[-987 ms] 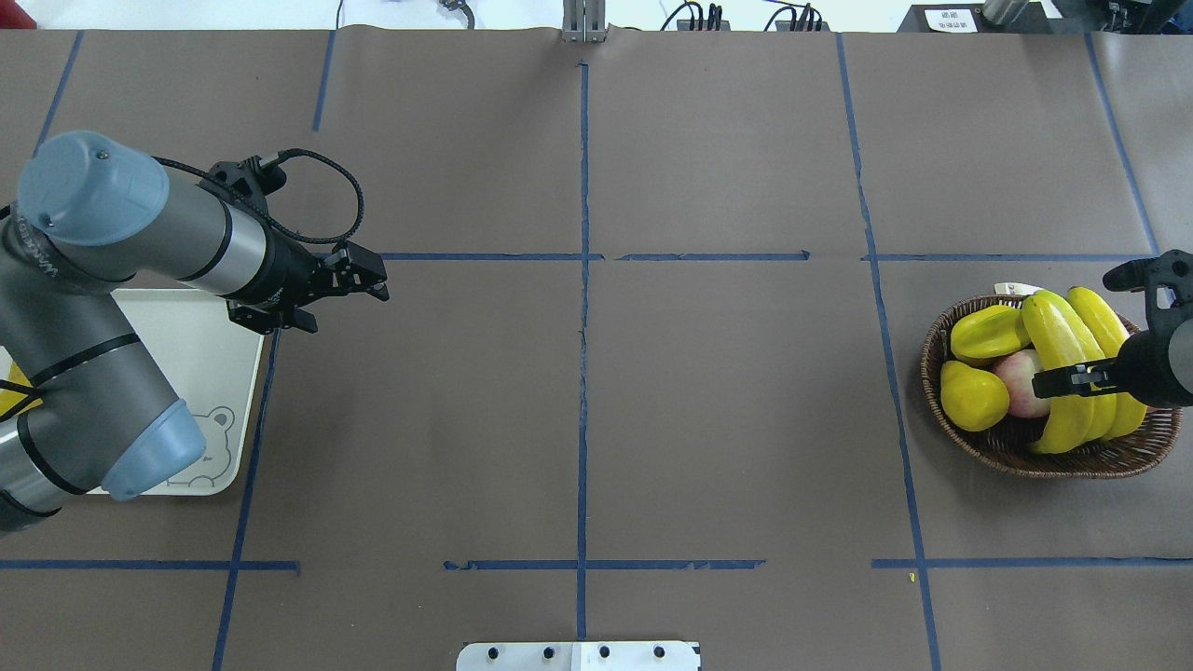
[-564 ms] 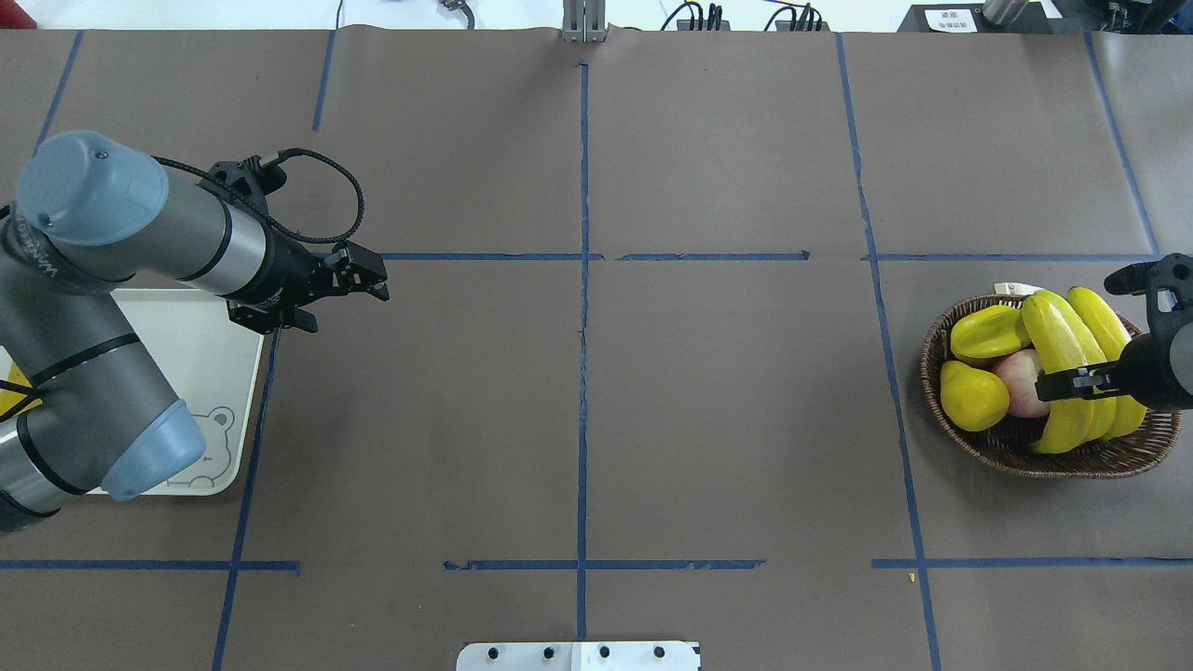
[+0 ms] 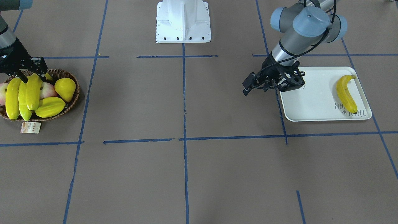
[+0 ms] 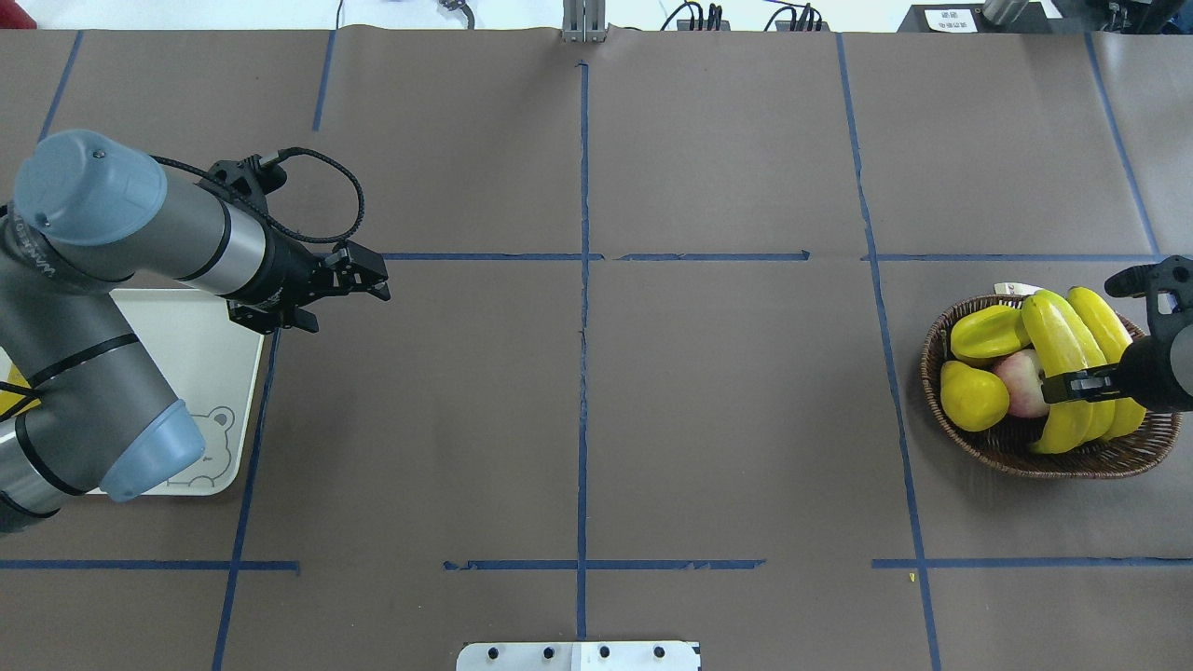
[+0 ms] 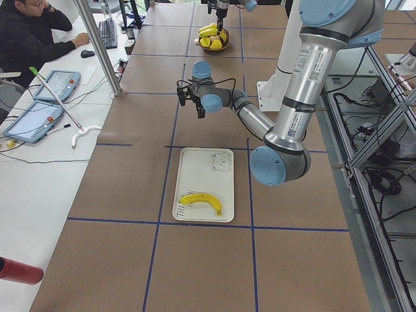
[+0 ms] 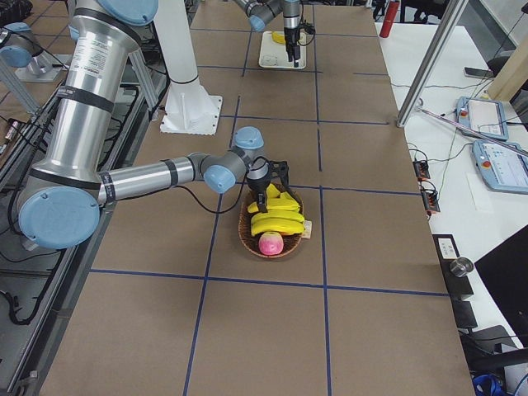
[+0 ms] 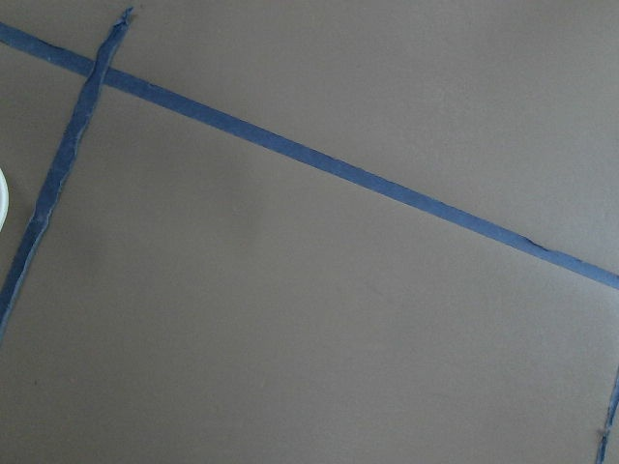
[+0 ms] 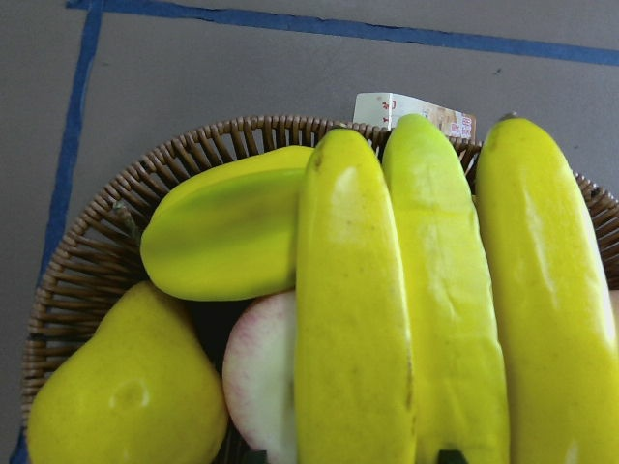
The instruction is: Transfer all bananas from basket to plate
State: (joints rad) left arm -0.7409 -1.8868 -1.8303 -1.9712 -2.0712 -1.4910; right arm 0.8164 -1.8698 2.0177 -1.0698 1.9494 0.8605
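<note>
3 long yellow bananas (image 4: 1058,335) are lying in dark-brown wicker basket (image 4: 1025,461), directly under right gripper (image 4: 1051,389); jaw spread unclear.

Below my right tool (image 4: 1058,389), three bananas (image 4: 1058,335) lie side by side in the basket (image 4: 1016,455), with the star fruit (image 4: 988,334), pear (image 4: 972,396) and apple (image 4: 1021,382) beside them. To the left of my left tool (image 4: 376,280), one banana (image 3: 345,93) lies on the plate (image 3: 311,96).
</note>
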